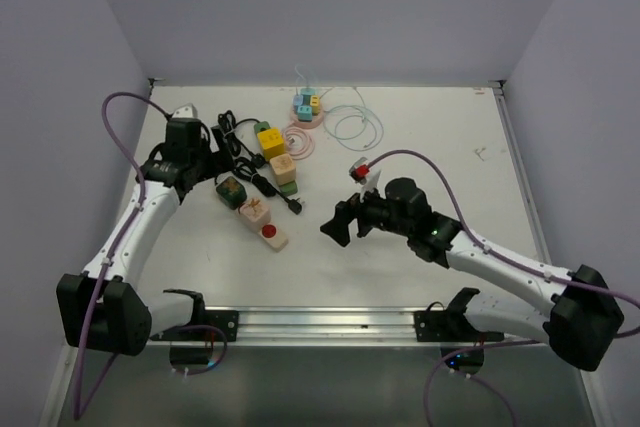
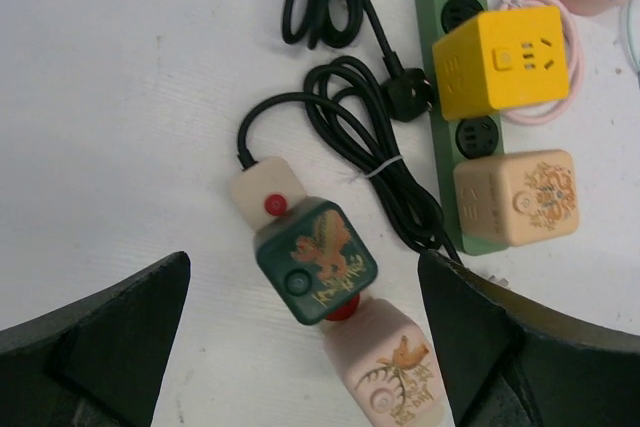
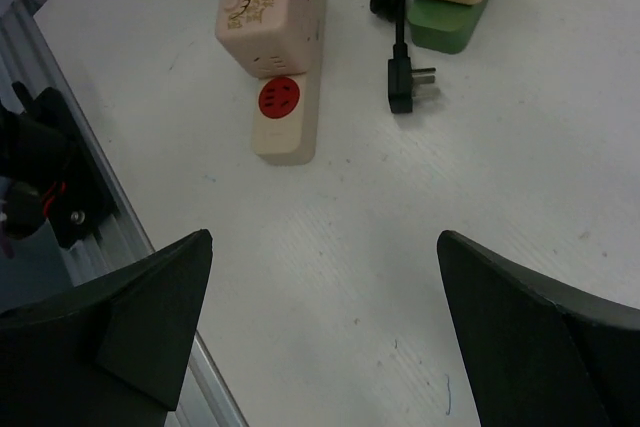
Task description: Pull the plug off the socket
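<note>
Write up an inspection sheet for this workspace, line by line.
Surface: white table, a few small marks.
Job's things: cream power strip carrying a dark green cube plug and a cream cube plug; one red socket uncovered.
Clutter: green power strip with a yellow cube and a beige cube; pink holder with small cubes at the far side.
Tools: left tool open above the dark green cube plug; right tool open over bare table; both empty.
Cables: black cord bundled, its black plug lying loose; pale cable loops.
Surroundings: plain walls; metal rail at the near edge.
</note>
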Tool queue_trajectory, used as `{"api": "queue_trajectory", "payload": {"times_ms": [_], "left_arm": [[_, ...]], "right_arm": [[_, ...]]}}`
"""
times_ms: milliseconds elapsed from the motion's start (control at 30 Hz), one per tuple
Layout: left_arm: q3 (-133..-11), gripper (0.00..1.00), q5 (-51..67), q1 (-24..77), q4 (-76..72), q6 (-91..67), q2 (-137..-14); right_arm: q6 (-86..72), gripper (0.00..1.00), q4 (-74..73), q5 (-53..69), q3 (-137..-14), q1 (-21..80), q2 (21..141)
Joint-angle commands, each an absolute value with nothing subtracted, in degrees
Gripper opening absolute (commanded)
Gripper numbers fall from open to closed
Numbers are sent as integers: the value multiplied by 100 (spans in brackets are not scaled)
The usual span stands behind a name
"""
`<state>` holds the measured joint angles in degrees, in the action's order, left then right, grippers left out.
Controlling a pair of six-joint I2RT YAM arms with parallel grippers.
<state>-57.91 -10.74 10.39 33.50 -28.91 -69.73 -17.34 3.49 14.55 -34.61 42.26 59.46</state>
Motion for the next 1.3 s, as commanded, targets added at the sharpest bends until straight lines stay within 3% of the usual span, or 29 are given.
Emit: {"api": "queue_trajectory", "payload": {"times_ms": [0, 200, 500, 967, 1067, 1167, 1200, 1267], "left_arm": [[-5783, 100, -615, 485, 2857, -2365, -6987], [-5266, 100, -414, 483, 2121, -2101, -6742], [-5098, 100, 113, 492, 1996, -1723, -6390], [-5054, 100, -316, 483, 2092, -1705, -6100], [-5036, 100, -194, 483, 2092, -1670, -6117], [-4984, 99, -35, 483, 2066, -1644, -6073], [-4931, 99, -26, 483, 2039, -1635, -6021], [-4896, 99, 149, 492, 1969, -1626, -5951]], "right_arm": [[-985, 99, 1195, 713, -3936, 4805, 6520], [-264, 99, 1020, 36, -5429, 5536, 8207], [-44, 99, 1169, 300, -6722, 5800, 10043], [-211, 99, 1143, 317, -7646, 6090, 11329], [-255, 90, 1143, 237, -7603, 6117, 11312], [-237, 67, 1222, 211, -7279, 6126, 11058], [-229, 53, 1135, 185, -7225, 6126, 10970], [-158, 42, 1081, 132, -6963, 6126, 10628]]}}
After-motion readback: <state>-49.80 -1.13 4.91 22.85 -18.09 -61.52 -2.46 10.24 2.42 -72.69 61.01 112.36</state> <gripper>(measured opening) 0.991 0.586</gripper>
